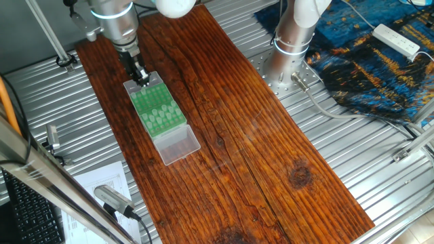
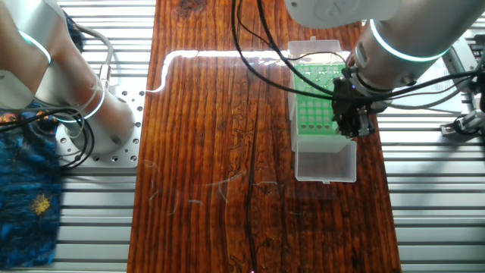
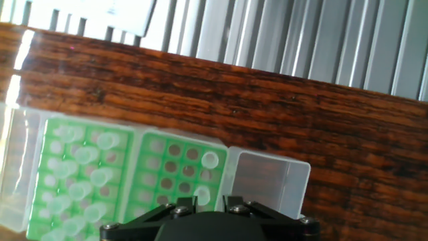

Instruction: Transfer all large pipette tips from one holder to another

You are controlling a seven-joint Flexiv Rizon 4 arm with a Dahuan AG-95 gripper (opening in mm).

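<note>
i see the large pipette tips (image 3: 80, 175) crowding one green rack (image 3: 63, 144), with two more standing in the neighbouring rack (image 3: 175, 167) on the wooden board (image 1: 271, 142). my gripper (image 3: 208, 199) hangs over them; i can't tell how its jaws stand.

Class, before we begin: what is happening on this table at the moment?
One of two robot arms holds its tool low over a green rack in a clear plastic box on the wooden board. The hand view shows two green sections: one well stocked with whitish pipette tips, the other mostly bare holes with just a couple of tips. Whether the tool is gripping a tip cannot be seen.
</note>
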